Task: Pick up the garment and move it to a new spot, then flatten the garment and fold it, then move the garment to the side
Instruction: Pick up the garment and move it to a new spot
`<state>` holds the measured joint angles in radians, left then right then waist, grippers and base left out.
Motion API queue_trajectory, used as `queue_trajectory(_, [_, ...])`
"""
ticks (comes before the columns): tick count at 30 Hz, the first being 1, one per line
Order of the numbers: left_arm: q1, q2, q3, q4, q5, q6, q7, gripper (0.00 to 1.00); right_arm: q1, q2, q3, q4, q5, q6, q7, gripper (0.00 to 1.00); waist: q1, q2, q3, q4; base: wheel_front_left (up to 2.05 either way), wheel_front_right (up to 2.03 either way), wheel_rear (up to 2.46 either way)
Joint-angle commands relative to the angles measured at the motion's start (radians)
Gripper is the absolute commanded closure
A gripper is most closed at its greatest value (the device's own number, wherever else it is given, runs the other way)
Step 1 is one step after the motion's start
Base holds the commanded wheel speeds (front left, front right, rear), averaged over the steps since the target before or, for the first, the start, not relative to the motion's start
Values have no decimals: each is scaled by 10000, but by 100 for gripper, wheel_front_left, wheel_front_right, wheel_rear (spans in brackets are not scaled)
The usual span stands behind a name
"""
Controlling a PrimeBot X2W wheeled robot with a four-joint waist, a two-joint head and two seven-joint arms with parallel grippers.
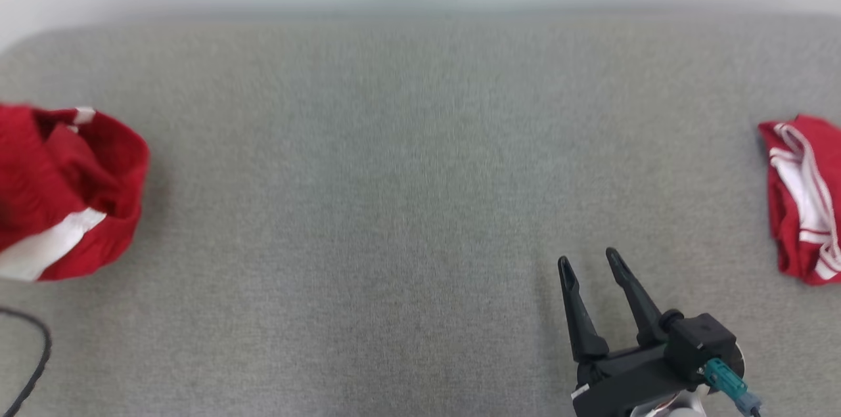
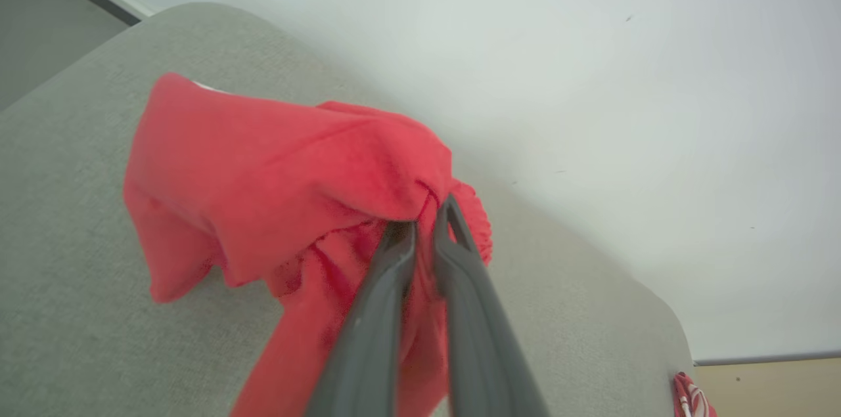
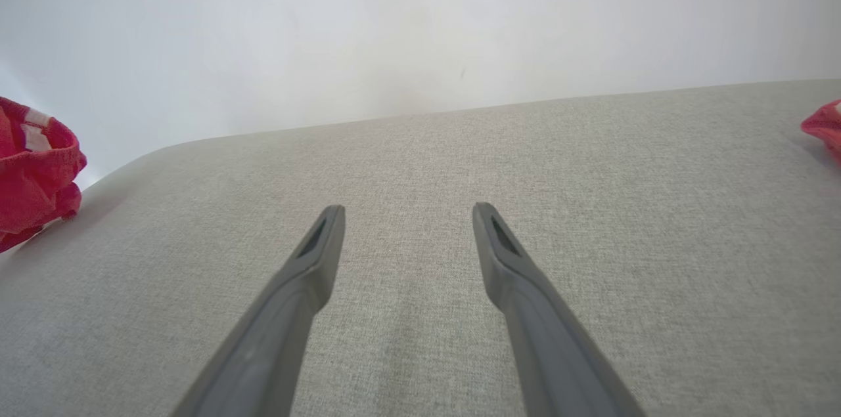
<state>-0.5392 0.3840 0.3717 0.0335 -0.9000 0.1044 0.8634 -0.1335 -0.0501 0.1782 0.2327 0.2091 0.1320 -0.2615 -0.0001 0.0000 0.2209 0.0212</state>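
In the head view the garment [image 1: 66, 187] sits bunched at the far left of the grey worktop [image 1: 394, 174], a red heap with a white band across its near side. Its slumped, folded-over shape suggests light, limp cloth that will sag and trail from any single grip, so a hem, waistband or corner looks the better hold than the middle of the heap. The right pincer [image 1: 588, 263] is at the near right, spread wide and empty, well apart from that heap. A second garment [image 1: 805, 200], red with white stripes, lies at the right edge, and a black cable [image 1: 33, 351] curves at the near left. In the left wrist view the left pincer [image 2: 427, 217] is closed tight on a gathered, puckered fold of the garment [image 2: 276, 187]. Its two dark fingers [image 2: 374, 325] lie almost together, the cloth draping away to the left and below them. Whether the lowest part is clear of the worktop I cannot tell. One pinch like this will probably carry it, though the cloth will hang in a clump. In the right wrist view the right pincer [image 3: 407, 220] is wide open over bare worktop, holding nothing. The garment [image 3: 33, 174] is far off to its left, and the second garment [image 3: 824, 125] peeps in at the right edge.
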Motion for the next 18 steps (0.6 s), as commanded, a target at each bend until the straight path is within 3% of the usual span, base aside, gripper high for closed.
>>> queue_trajectory(1, [-203, -73, -142, -150, 57, -115, -54, 100, 181, -4, 49, 17, 106, -28, -34, 0, 1, 0, -1267, -44, 0, 0, 0])
queue_trajectory(8, [-1079, -1004, -1666, -1103, -116, -491, 162, 100, 562, -4, -25, -18, 64, -28, -29, 0, 1, 0, -1943, -811, 0, 0, 0])
queue_trajectory(14, [-1092, -2056, -2626, -1806, -110, -766, -298, 100, 570, -5, 148, -41, 73, -28, -23, 0, 1, 0, -1925, -1814, 0, 0, 0])
queue_trajectory(18, [-699, -2602, -3363, -1775, 415, -1463, -1264, 100, 687, -4, 128, -47, 40, -28, 7, 0, 1, 0, -1705, -2371, 0, 0, 0])
